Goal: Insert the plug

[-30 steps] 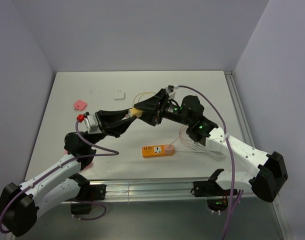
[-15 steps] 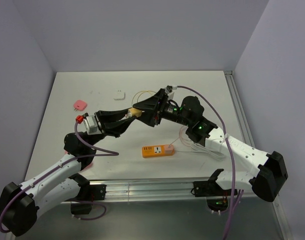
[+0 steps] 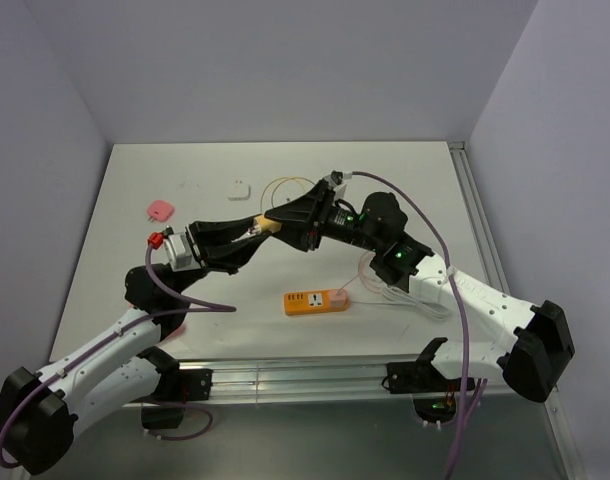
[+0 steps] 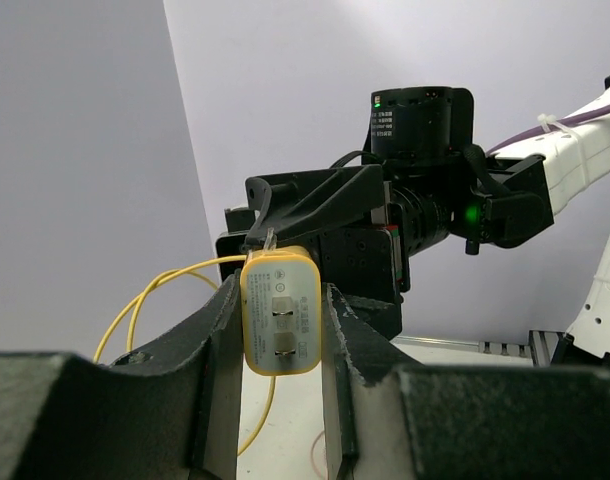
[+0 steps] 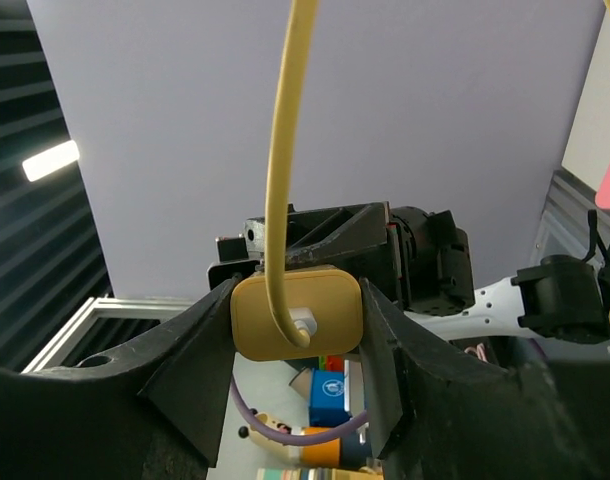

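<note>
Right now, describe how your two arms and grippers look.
The left arm and right arm are white links with black joints and bases; a purple cable runs along each. The left gripper and right gripper are black, with broad wedge-shaped matte fingers. A red fitting sits at the left wrist; green lights glow on the right arm.

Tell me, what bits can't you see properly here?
- Top view: the plug is mostly covered by the left gripper and right gripper.
- Top view: the power strip has holes too small to count.
- Top view: the pink thing and white thing are too small to name.
- Right wrist view: the cable runs off the top edge, so where it goes is cut off.
</note>
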{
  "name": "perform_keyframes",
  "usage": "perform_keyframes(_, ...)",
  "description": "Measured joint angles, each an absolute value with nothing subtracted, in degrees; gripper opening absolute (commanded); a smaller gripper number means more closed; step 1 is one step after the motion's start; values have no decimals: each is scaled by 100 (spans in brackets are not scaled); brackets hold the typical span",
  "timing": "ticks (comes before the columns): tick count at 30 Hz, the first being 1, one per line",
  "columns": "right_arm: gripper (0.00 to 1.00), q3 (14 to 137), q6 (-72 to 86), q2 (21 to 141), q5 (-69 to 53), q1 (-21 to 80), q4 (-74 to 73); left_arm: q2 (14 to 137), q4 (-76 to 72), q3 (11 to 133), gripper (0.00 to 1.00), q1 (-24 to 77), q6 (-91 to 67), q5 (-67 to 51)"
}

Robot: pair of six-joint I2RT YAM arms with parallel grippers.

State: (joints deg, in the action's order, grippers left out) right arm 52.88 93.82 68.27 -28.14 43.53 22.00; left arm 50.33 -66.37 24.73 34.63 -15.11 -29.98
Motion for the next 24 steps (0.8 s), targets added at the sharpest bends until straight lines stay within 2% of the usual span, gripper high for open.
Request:
perform_keyframes(1, 0, 5288, 9358, 6827, -2812, 4351, 2224, 5030, -6547, 2526, 28, 3448, -1474, -3048)
perform_keyframes(2, 0, 5288, 9338, 6827, -2812, 4346, 2259, 5022, -6477, 2574, 36, 3441, -1463, -3074)
perform_keyframes(3, 0, 5288, 9319, 6827, -2812, 4340, 2281, 5004, -6399, 2613, 63, 3439, -1448, -3070)
perform_keyframes(4, 0, 5288, 9279, 6827, -2823, 4335, 2290, 4969, -6296, 2639, 75, 3430, -1459, -3072)
perform_keyframes(5, 0, 5288, 9223, 6829, -2827, 4338, 2294, 4932, -6158, 2646, 83, 3441, -1466, -3074)
perform_keyframes(6, 0, 5288, 9148, 6834, -2836, 4338, 2285, 4897, -5992, 2646, 96, 3461, -1544, -3041)
perform_keyframes(7, 0, 5288, 9048, 6834, -2847, 4338, 2259, 4847, -5808, 2646, 100, 3485, -1621, -2961)
perform_keyframes(14, 0, 5402, 7708, 6827, -2458, 4219, 1155, 4418, -3684, 3129, 100, 3459, -2276, -2073)
perform_keyframes(19, 0, 5531, 6412, 6700, -1516, 4193, -161, 3913, -2143, 3575, 99, 3452, -2526, -1496)
perform_keyframes(24, 0, 5531, 5529, 6512, -410, 4289, -1098, 3607, -388, 3854, 99, 3428, -3284, -250)
